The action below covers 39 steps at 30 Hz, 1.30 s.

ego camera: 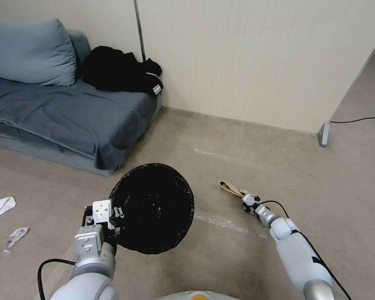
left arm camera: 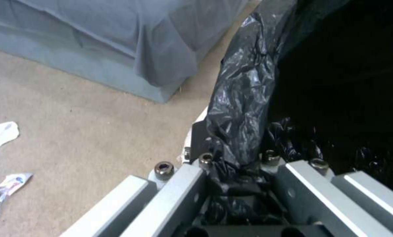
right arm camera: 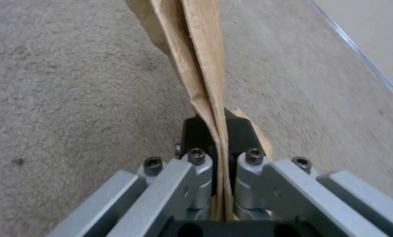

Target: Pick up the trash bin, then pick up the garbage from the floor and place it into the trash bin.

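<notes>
- Floor (ego camera: 246, 141): you have tan carpet across the whole scene, with a pale tape line running across it between the bin and the right arm.
- Wall (ego camera: 254, 58): cream panels behind the carpet; a dark cable (ego camera: 356, 120) trails on the carpet past its right end.
- Sofa (ego camera: 66, 116): grey, at your far left against the wall, a grey cushion (ego camera: 29, 52) at its back and black clothes (ego camera: 116, 68) heaped on its right end.
- Bin (ego camera: 154, 208): lined with a black bag, tilted so its dark mouth faces the head camera. It hangs in front of your left arm, near the sofa's front corner.
- Left gripper (ego camera: 114, 216): clenched on the bin's near-left rim. In the left wrist view you see the fingers (left arm camera: 205, 164) pinching the bag-covered rim (left arm camera: 242, 108) between them.
- Right gripper (ego camera: 248, 202): low over the carpet to the right of the bin, clamped on a paper bag (ego camera: 231, 188). In the right wrist view the flat brown paper (right arm camera: 201, 59) runs straight out from between the closed fingers (right arm camera: 196, 171).
- Tissue (ego camera: 0, 206): white, crumpled, on the carpet at your far left, well apart from the bin.
- Wrapper (ego camera: 16, 236): small, clear with red and blue marks, just nearer than the tissue, also lying on the carpet.
</notes>
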### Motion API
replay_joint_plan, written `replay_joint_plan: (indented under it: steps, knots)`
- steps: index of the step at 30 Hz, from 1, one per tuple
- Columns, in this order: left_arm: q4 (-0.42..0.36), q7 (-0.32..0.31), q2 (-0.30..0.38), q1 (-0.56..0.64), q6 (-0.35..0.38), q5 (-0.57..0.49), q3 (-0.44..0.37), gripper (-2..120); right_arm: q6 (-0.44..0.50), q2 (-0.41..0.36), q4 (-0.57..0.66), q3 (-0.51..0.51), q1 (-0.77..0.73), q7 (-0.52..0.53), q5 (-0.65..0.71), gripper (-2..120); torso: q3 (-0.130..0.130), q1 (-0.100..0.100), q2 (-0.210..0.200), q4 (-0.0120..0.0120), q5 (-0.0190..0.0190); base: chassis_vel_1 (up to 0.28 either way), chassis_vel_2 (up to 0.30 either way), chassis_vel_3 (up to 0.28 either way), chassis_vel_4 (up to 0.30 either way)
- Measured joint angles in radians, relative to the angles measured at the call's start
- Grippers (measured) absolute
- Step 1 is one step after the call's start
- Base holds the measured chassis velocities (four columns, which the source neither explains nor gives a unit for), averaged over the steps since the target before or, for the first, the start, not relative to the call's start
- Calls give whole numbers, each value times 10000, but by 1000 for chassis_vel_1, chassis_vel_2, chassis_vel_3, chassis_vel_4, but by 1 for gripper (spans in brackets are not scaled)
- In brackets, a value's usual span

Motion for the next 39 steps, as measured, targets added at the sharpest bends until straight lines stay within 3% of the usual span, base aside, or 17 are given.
replay_joint_plan:
  steps: [3, 6, 7, 8, 11, 14, 15, 16, 17, 18, 19, 20, 23, 30, 39]
  knots:
    - [0, 0, 38, -27, -21, 0, 72, 1, -168, -57, 540, -99, -314, 61, 616, 0, 0, 0, 0, 0, 0, 0, 0, 0, 0]
    - [1, 2, 108, -87, -42, -14, 99, 1, -589, -165, 1720, -330, -900, 86, 1836, 0, 0, 0, 0, 2, 1, 0, 0, 0, 0]
    - [56, 1, 147, -151, -64, -46, 98, 1, -997, -265, 2824, -465, -1373, 79, 2719, 0, 0, 0, 0, -1, 1, 0, 0, 0, 0]
    - [56, 1, 147, -151, -64, -46, 98, 1, -997, -265, 2824, -465, -1373, 79, 2719, 0, 0, 0, 0, -1, 1, 0, 0, 0, 0]
    - [215, 1, 209, -296, -69, -148, 181, 1, -1753, -465, 5842, -580, -2647, 130, 4695, 0, 0, 0, 0, 3, -3, 0, 0, 0, 0]
    - [270, 2, 234, -338, -71, -165, 234, 1, -1914, -518, 6726, -587, -3074, 183, 5126, 0, -1, 0, 0, 1, -3, 0, 0, 0, 0]
    - [378, 1, 273, -391, -72, -172, 357, 1, -2120, -613, 8701, -610, -3965, 261, 5738, 0, 0, 0, 0, -5, -2, 0, 0, 0, 0]
    - [378, 1, 273, -391, -72, -172, 357, 1, -2120, -613, 8701, -610, -3965, 261, 5738, 0, 0, 0, 0, -5, -2, 0, 0, 0, 0]
    - [429, 4, 296, -404, -73, -174, 442, 1, -2120, -689, 10022, -678, -4519, 271, 6014, 0, 0, 0, 0, -1, -5, 0, 0, 0, 0]
    - [446, 4, 303, -408, -73, -174, 459, 1, -2108, -701, 10267, -714, -4623, 270, 6055, 0, -1, -1, 1, -6, -5, 0, 0, 0, 0]
    - [492, 7, 356, -404, -78, -175, 516, 1, -1968, -809, 11446, -900, -5145, 224, 6132, 0, -1, 0, 0, 3, -3, 0, 0, 0, 0]
    - [492, 7, 356, -404, -78, -175, 516, 1, -1968, -809, 11446, -900, -5145, 224, 6132, 0, -1, 0, 0, 3, -3, 0, 0, 0, 0]
    - [573, 28, 532, -410, -103, -173, 499, 1, -1609, -1030, 13283, -1706, -6056, -3, 5976, 0, -1, 0, 0, 0, -2, 0, 0, 0, 0]
    - [684, 48, 561, -359, -141, -140, 603, 1, -1389, -1133, 13771, -3438, -6702, -326, 5715, 0, -1, 0, 1, 0, -3, 0, 0, 0, 0]
    - [720, 59, 586, -344, -144, 21, 734, 1, -961, -869, 11975, -4615, -6356, -398, 4568, 0, 0, -1, 0, 0, -1, 0, 0, 0, 0]
